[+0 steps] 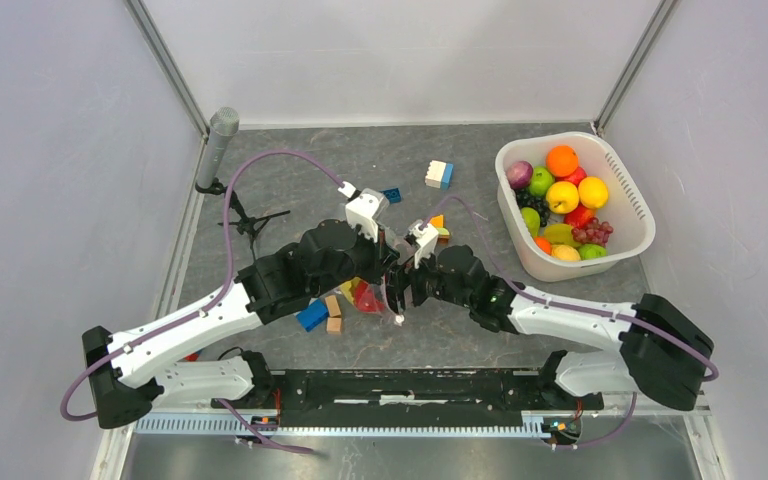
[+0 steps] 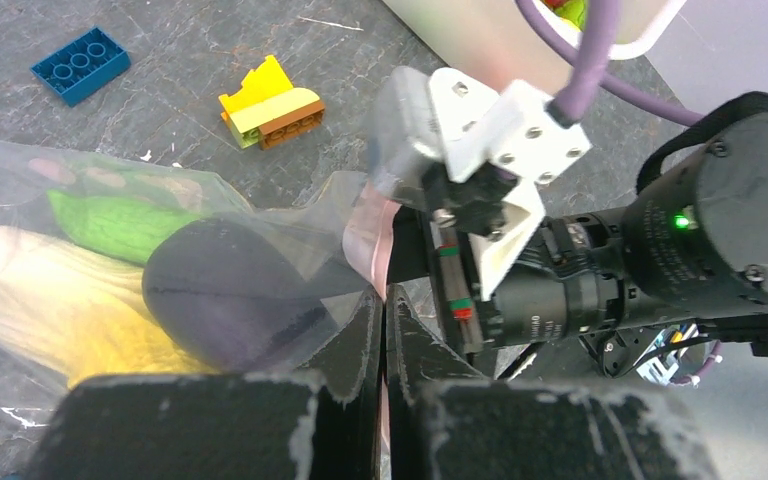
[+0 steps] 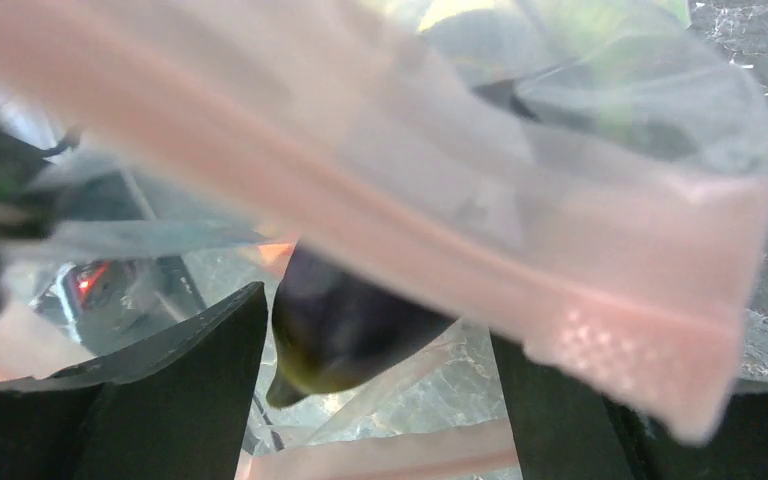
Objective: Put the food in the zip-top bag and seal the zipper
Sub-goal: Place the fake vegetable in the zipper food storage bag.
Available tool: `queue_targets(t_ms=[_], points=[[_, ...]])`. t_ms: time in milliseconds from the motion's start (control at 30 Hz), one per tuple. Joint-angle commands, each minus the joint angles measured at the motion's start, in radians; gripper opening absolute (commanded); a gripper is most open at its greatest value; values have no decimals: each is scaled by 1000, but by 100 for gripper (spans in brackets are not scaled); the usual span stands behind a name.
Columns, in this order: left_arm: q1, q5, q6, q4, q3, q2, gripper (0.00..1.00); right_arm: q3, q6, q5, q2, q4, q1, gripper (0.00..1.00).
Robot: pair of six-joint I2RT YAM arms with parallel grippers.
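Your left end effector [image 2: 384, 345] is clenched on the zipper [image 3: 440, 260]; the right end effector [image 3: 375, 330] stands released around it. The bag [image 2: 110, 250] is held up between the arms. Pinch the strip squarely, then slide slowly.

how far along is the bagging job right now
Done: yellow, green and purple food lies inside the zip-top bag. In hand: left hand is pinched on the pink zipper, right hand open around it. Left: the zipper looks unsealed near the right hand; more fruit sits in the basket.
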Motion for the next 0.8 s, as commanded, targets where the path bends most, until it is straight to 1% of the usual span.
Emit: queue_targets(t_ms=[0,33,67,100,167,233,267,400,467,567,700,767], points=[[1,23,-34,79,12,-17,2,78,-28,61,53,-41,5,89],[1,24,-36,79,10,-19,2,85,-29,59,66,-44,4,90],[2,25,-36,79,10,-22,2,91,-30,58,75,-40,4,86],[1,24,-36,78,10,-22,2,84,-27,62,74,-14,4,82],[1,24,-36,75,10,-25,2,46,-8,47,53,80,3,69],[1,21,-35,72,9,-29,2,24,-2,58,24,158,4,60],[2,20,-38,70,7,-32,2,20,1,74,6,174,3,58],[1,32,-43,70,6,-35,2,30,-20,137,-11,240,-3,57],[1,44,-48,72,7,-35,2,57,-16,172,16,241,-8,62],[2,57,-57,76,7,-40,2,97,-43,221,78,258,-9,61],[2,42,-62,83,4,-52,2,105,-52,201,148,343,-9,61],[1,19,-59,77,4,-61,2,71,-63,152,159,417,-11,68]])
